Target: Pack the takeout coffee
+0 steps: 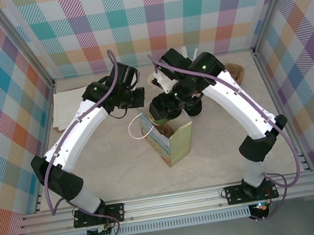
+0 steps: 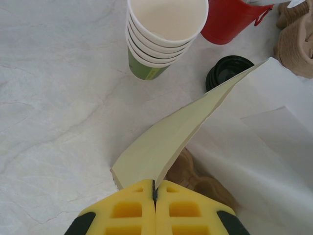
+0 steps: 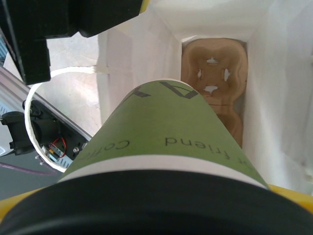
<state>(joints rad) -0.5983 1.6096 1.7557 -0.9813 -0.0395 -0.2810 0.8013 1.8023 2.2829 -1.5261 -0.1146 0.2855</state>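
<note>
The takeout coffee (image 3: 166, 127), olive-green below a cream band and black lid, hangs over the open mouth of the paper bag (image 1: 175, 144). My right gripper (image 1: 168, 107) is shut on the cup, and a yellow finger (image 3: 296, 192) shows beside it. Deep inside the bag lies a brown cup carrier (image 3: 212, 81). The bag stands upright in the middle of the table. My left gripper (image 2: 155, 188) is shut on the bag's pale upper edge (image 2: 171, 137), holding that side of the mouth out.
Beyond the bag stand a stack of paper cups (image 2: 164, 34), a red cup (image 2: 230, 19) and black lids (image 2: 227, 71). More brown carriers (image 2: 296, 39) lie at the far right. The bag's white handle loop (image 3: 34, 127) hangs outside it.
</note>
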